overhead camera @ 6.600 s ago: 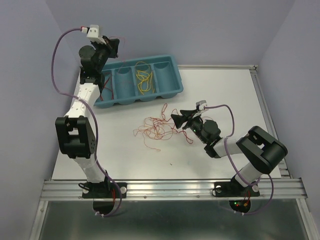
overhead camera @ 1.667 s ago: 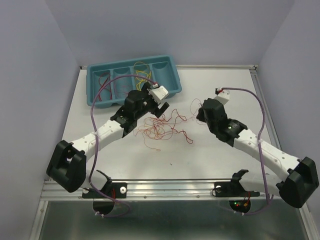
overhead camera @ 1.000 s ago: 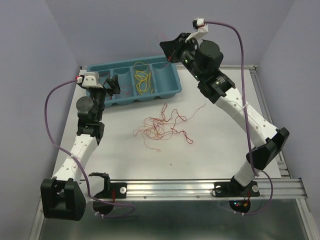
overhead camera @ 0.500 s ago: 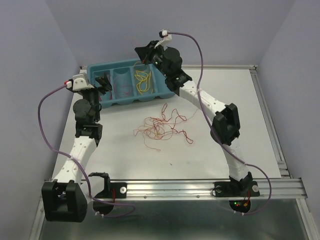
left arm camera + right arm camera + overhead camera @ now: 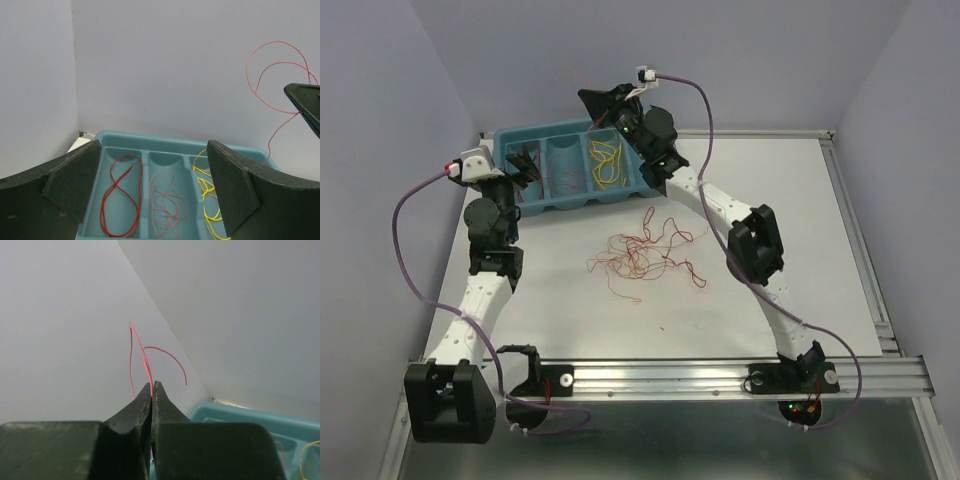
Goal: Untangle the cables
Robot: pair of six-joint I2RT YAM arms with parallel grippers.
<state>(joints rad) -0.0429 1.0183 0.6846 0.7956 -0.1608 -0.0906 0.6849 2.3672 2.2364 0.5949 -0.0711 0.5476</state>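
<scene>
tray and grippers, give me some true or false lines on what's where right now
1. The right gripper is shut on a thin pink wire. True.
2. The left gripper grips a red wire. False: it is open and empty, over the tray.
3. The yellow wire lies in the leftmost compartment. False: the red wire lies there; yellow is third from the left.
4. A wire tangle lies on the table, outside the tray. True.

Teal tray [image 5: 125, 137] cut by the left wrist view's lower edge, its near corners behind the left gripper [image 5: 153, 150] fingers [image 5: 70, 177], yellow wire [image 5: 200, 170] running off frame, pink wire [image 5: 145, 362] lost inside the closed right gripper [image 5: 152, 385], barely traceable from above.
</scene>
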